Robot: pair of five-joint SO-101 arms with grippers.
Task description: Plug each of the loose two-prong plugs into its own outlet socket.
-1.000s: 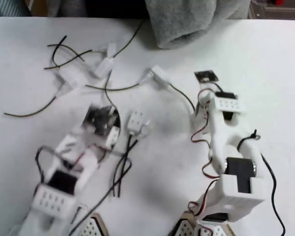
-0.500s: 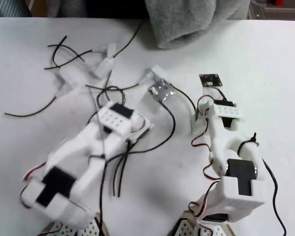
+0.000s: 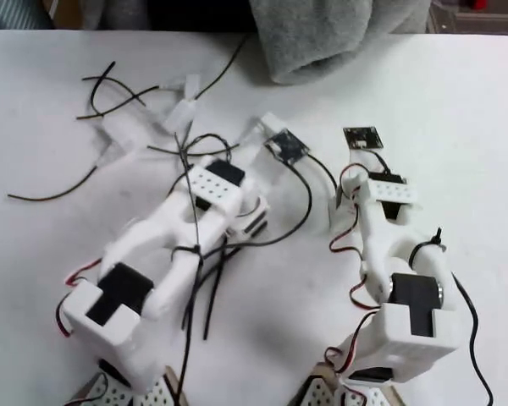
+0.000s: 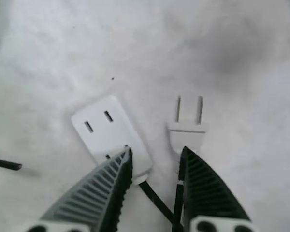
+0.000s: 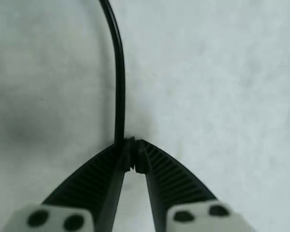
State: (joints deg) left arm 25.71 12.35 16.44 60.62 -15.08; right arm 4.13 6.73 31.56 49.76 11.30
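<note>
Over the plug [image 4: 186,129] and socket [image 4: 106,129], the left gripper [image 4: 155,153] hangs part open and empty, ready to grab; the right gripper [image 5: 135,145], at its 3 o'clock, is pinched closed.

A white two-slot socket [image 4: 108,133] is lying flat mid-desk [image 3: 457,101], slots up, just beside a two-prong plug [image 4: 187,126]; other white connectors [image 3: 182,112], perhaps plugs, are lying toward the far edge.

white desk [image 3: 457,101]. left arm [image 3: 165,241] lies from 7 o'clock toward centre, over a bundle of black cables [image 3: 210,283]. right arm [image 3: 389,245] stands at 4 o'clock, wrist toward 12. white connector pieces [image 3: 186,110] on thin wires lie scattered at 10 to 11 o'clock, well apart from the right arm. grey cloth [image 3: 322,34] at the 12 o'clock edge.
</note>
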